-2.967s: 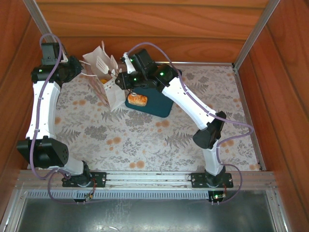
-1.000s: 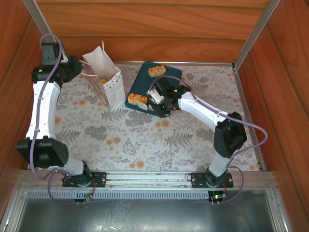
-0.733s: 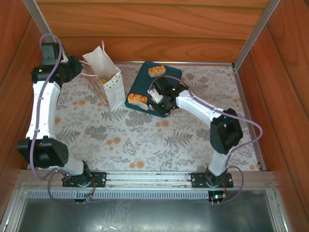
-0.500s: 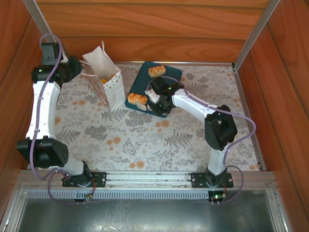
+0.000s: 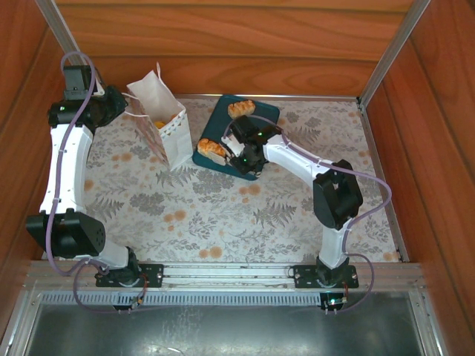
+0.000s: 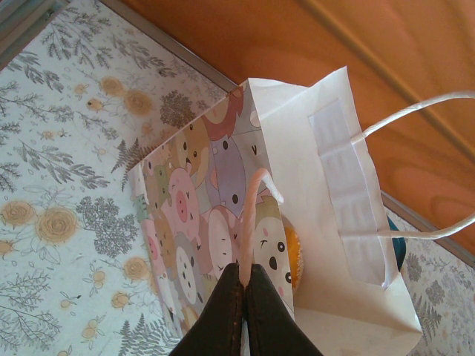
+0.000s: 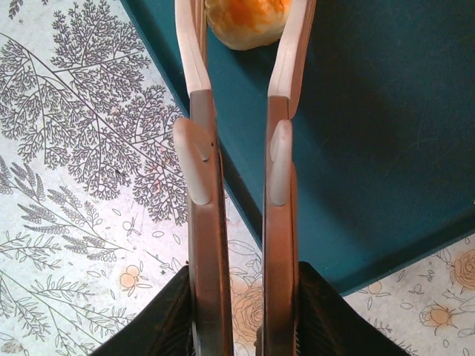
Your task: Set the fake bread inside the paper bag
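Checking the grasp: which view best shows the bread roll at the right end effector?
Right wrist view: the bread roll is close up, filling the gap between the right end effector's fingers, its top cropped. Top external shows the roll small, at the teal tray's corner.

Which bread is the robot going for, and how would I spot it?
Find the dark teal tray at the back of the flowered table, right of the white paper bag. Two golden breads lie on it; the near bread sits at its corner nearest the bag, between the right gripper's fingers, unlike the far bread, lying alone.
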